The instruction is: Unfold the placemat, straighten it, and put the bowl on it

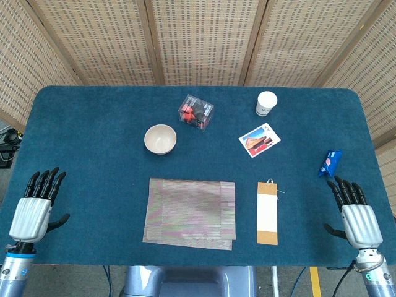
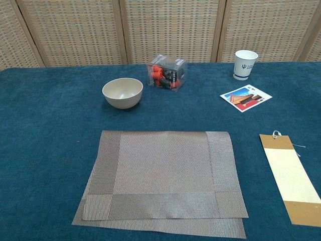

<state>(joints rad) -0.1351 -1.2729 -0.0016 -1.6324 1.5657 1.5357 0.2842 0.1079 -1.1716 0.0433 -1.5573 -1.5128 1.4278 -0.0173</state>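
A folded grey-brown woven placemat (image 1: 190,212) (image 2: 163,178) lies near the table's front edge, its upper layer slightly askew over the lower one. A beige bowl (image 1: 160,138) (image 2: 122,92) stands upright behind it, a little to the left, apart from the mat. My left hand (image 1: 36,207) hovers at the front left corner, fingers spread, holding nothing. My right hand (image 1: 356,213) is at the front right corner, likewise spread and empty. Both hands are far from the mat and bowl. Neither hand shows in the chest view.
A clear box with red items (image 1: 196,112) (image 2: 166,72) sits behind the bowl. A white paper cup (image 1: 266,103) (image 2: 245,64), a picture card (image 1: 259,140) (image 2: 246,97), a brown-and-white tag (image 1: 267,212) (image 2: 292,177) and a blue packet (image 1: 329,163) lie on the right side.
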